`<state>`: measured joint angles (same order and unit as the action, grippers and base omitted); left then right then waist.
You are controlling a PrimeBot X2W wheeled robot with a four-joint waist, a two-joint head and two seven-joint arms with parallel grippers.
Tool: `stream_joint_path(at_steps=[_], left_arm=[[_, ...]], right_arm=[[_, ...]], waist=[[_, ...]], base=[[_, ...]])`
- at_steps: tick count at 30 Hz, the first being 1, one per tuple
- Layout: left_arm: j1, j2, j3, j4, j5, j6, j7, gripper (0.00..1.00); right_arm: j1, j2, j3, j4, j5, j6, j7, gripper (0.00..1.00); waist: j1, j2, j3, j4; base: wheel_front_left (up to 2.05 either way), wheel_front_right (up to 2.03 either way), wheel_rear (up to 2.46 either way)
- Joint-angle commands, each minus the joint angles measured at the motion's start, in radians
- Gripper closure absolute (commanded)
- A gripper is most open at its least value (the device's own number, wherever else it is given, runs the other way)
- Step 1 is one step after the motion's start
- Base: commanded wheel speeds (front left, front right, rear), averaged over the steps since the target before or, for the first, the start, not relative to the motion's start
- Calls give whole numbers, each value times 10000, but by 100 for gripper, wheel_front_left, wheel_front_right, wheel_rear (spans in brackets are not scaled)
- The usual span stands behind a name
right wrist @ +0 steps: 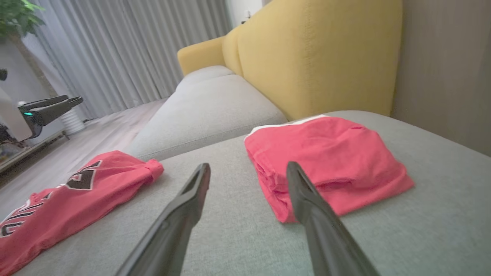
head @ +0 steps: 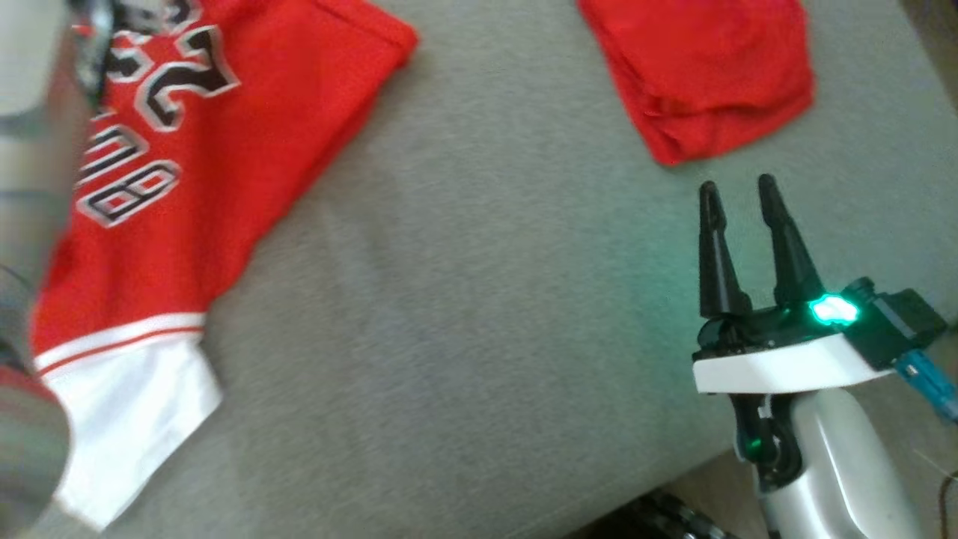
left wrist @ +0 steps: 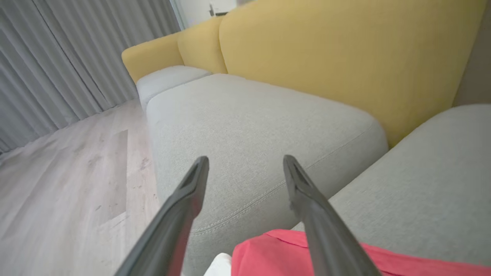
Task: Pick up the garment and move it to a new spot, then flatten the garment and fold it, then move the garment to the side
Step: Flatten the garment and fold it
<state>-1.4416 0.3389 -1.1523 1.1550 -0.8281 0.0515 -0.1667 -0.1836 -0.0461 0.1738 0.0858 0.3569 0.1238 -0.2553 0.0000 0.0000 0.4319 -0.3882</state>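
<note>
The garment [head: 172,172] is a red jersey with black-and-white lettering and a white hem. It lies spread along the left of the grey seat cushion [head: 479,314], and also appears in the right wrist view [right wrist: 73,191]. My left gripper [left wrist: 246,158] is open and empty, with a red edge of the garment [left wrist: 268,253] just below its fingers. In the right wrist view the left gripper [right wrist: 74,100] hangs in the air above the jersey's far end. My right gripper [head: 736,185] stands open and empty over the cushion near its front right, apart from the jersey.
A second red garment [head: 703,67], folded, lies at the cushion's back right [right wrist: 326,161]. A yellow backrest [right wrist: 318,57] rises behind it. Another grey cushion [left wrist: 249,122] adjoins on the left. Wood floor [left wrist: 57,184] and grey curtains [left wrist: 57,57] lie beyond the sofa's edge.
</note>
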Motion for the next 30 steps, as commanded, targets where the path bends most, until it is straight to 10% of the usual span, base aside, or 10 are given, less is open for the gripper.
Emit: stream_joint_path(at_steps=[1,8,21,30], left_arm=[[-159,178,359,-161,-161,8,-234,0],[1478,32,1267,-1621,-650,581,-933,0],[8874,910,5024,-9756,1379,3813,-949,0],[11547,-123,6485,-10957,2946,3556,-949,0]], right_arm=[[-159,-41,90,-243,-116,69,-65,0],[-85,-41,-666,22,-814,69,-65,0],[153,-41,-1485,694,-1520,69,-65,0],[266,-41,-1518,856,-1633,69,-65,0]], waist=[[0,0,-425,683],[0,0,-1251,2461],[0,0,-2350,4571],[0,0,-2340,4848]], base=[[0,0,0],[0,0,0],[0,0,0],[0,0,0]])
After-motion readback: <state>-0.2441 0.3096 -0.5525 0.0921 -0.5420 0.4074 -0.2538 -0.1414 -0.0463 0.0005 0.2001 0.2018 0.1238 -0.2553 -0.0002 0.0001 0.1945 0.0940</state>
